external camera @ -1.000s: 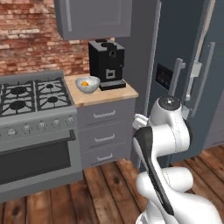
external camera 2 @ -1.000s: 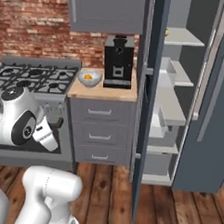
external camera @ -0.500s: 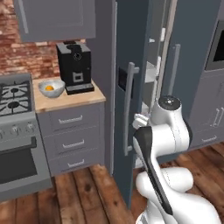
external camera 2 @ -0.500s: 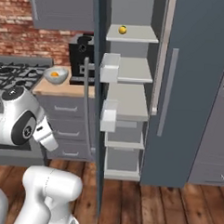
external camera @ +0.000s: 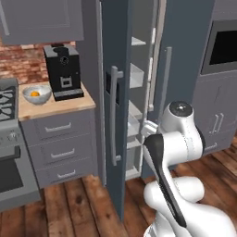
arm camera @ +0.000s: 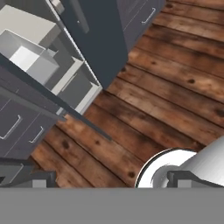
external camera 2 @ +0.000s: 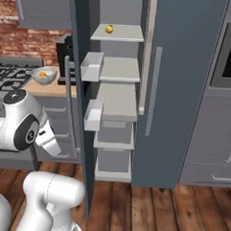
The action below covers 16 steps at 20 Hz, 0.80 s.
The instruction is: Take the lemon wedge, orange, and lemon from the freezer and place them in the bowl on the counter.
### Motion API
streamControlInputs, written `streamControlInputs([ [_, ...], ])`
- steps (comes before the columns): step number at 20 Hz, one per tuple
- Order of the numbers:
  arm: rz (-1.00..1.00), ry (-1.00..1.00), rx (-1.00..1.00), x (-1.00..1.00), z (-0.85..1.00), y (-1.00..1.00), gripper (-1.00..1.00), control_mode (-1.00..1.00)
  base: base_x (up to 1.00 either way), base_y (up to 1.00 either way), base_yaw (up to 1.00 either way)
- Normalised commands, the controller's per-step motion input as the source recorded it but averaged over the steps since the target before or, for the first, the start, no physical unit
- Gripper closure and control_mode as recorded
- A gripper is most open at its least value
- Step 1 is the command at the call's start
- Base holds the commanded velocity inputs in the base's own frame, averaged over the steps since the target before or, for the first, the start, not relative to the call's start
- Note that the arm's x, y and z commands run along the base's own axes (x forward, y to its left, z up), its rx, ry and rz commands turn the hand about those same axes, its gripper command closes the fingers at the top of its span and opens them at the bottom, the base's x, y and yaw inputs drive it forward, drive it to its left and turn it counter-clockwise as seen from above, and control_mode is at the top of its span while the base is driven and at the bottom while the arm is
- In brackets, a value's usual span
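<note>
The freezer [external camera 2: 187, 68] stands with its left door [external camera: 113, 115] swung open. A small yellow lemon [external camera 2: 109, 29] rests on its top shelf. Off to the left, the whitish bowl [external camera: 37, 94] [external camera 2: 43, 75] sits on the wooden counter [external camera: 55, 107] with the orange [external camera: 34, 93] [external camera 2: 42, 74] inside it. The lemon wedge is out of view. My arm is folded low in front of the freezer. In the hand view my gripper [arm camera: 111, 179] points down at the wood floor, open, with nothing between its fingers.
A black coffee machine [external camera: 62, 71] stands next to the bowl, and the gas stove [external camera 2: 14, 76] lies further left. White bins [external camera 2: 93, 66] hang inside the open door, whose bar handle [external camera: 113, 115] faces me. A wall oven [external camera: 224, 46] is at the right.
The whole picture has shifted: the base has moved right, so the counter slid left and the open freezer now fills the middle. The arm's pose and the open gripper look unchanged.
</note>
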Motion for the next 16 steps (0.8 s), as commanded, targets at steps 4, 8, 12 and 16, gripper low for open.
streamControlInputs([
  [4,0.0,0.0,0.0,0.0,0.0,0.0,-1.0,1.0,0.0,-0.9,0.0],
  [8,0.0,0.0,0.0,0.0,0.0,0.0,-1.0,1.0,0.23,-0.84,0.04],
  [12,0.0,0.0,0.0,0.0,0.0,0.0,-1.0,1.0,0.49,-0.71,0.06],
  [16,0.0,0.0,0.0,0.0,0.0,0.0,-1.0,1.0,0.26,-0.77,0.03],
])
